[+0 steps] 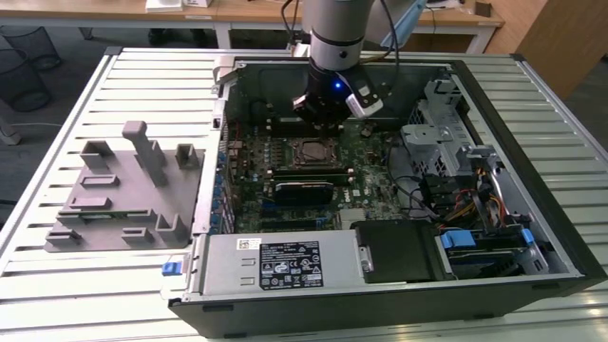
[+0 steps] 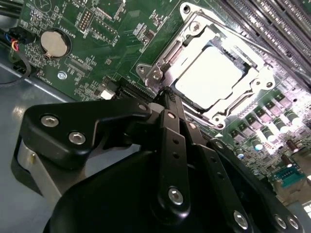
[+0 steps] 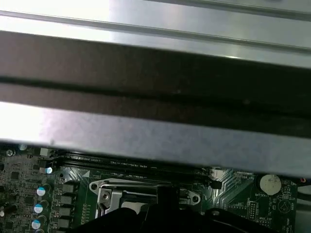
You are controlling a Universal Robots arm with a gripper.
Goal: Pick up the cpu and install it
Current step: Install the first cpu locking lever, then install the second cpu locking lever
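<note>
1. One chip, the cpu [image 2: 210, 77], lies in the socket [image 2: 206, 73] just beyond your hand [image 2: 165, 94].
2. Your hand's fingers [image 2: 170, 131] are drawn together and hold nothing, hovering over the motherboard [image 2: 87, 48].

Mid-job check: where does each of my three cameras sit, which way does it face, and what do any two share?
Exterior view: off the arm, raised, looking down on the open computer case on a slatted table; the arm and its hand hang over the motherboard.
Second wrist view: behind the hand, facing the cpu seated in its socket.
First wrist view: low on the arm, facing the case wall across the socket.
Both wrist views share the socket.
</note>
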